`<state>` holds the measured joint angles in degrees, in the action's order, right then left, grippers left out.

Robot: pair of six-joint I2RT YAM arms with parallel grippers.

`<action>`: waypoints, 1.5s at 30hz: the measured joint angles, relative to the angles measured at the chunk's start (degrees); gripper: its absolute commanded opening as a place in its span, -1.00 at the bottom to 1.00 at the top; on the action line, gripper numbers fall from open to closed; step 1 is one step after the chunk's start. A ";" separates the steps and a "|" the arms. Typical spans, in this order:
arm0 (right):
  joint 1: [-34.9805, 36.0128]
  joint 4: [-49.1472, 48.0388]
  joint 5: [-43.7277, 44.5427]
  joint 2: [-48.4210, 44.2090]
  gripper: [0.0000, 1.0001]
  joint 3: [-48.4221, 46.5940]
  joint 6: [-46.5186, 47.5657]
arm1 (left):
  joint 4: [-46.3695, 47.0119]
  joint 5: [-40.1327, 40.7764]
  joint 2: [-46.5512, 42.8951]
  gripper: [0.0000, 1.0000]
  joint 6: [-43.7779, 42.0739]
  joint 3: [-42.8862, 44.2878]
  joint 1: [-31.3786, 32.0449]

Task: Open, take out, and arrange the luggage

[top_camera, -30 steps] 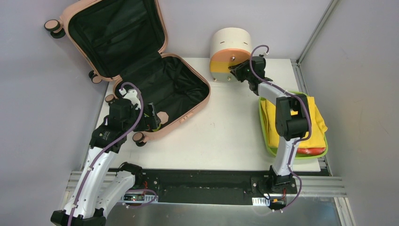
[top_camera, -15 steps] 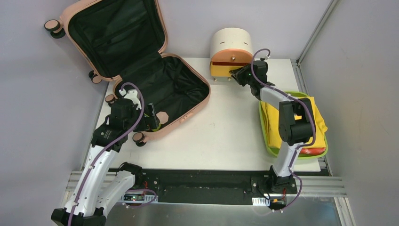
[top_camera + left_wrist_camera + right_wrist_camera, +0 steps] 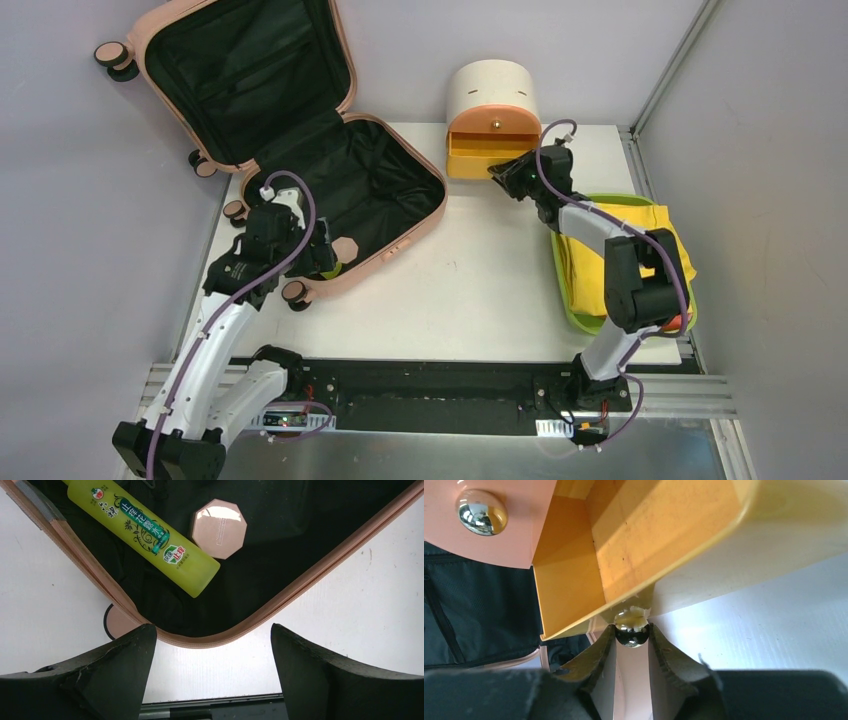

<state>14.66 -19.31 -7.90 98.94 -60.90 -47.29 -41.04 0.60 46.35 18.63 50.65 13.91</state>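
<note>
**Luggage** (image 3: 340, 180): lies open at the far left of the counter (image 3: 470, 290), lid raised toward the back wall, base flat. It has a peach hard shell, rounded corners and slack black fabric lining.

**Left fingers** (image 3: 120, 665): spread wide, holding nothing, above the near corner of the rim. Inside that corner lie a smooth yellow-green cylindrical bottle (image 3: 145, 535) and a flat octagonal pink compact (image 3: 220, 528), just beside each other.

**Right fingers** (image 3: 594, 665): clenched on the small chrome knob (image 3: 631, 635) of the yellow drawer (image 3: 634, 545), which stands pulled out of the cream drawer unit (image 3: 490, 95).

**Judgement:** opening of the drawer is in hand.

**Recommended:**
- Clear the rim, then descend inside it.
- Straddle the bottle across its narrow width at mid-length, since glossy plastic may roll or slip.
- Draw the drawer straight outward.
</note>
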 measured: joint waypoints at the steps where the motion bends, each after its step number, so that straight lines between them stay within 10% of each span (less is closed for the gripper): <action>1: 0.00 0.09 -0.02 -0.20 -0.21 0.11 0.04 | -0.02 -0.04 0.52 0.69 -0.15 0.04 0.00; 13: 2.01 17.27 -1.55 -11.91 0.40 0.07 2.60 | 0.00 -0.04 3.63 0.86 -6.40 4.70 0.00; 16: 4.15 24.92 -1.86 -18.10 0.98 -1.07 5.07 | 0.02 0.02 8.09 0.91 -8.28 7.10 0.00; 25: 9.29 47.30 0.72 -32.11 0.99 -11.17 16.09 | 0.52 -0.17 27.71 0.83 -13.46 13.66 -0.09; 35: 3.45 49.62 1.01 -42.84 0.99 -3.72 13.84 | 1.18 0.28 41.44 0.72 -17.18 21.38 -0.09; 45: 3.17 48.22 -4.85 -44.06 0.96 0.76 17.94 | 1.97 15.37 43.45 0.56 2.54 18.18 -4.17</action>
<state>17.82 28.91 -12.75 54.87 -60.14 -29.34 -39.07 15.97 89.80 21.17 68.84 9.74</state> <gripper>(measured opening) 0.990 0.805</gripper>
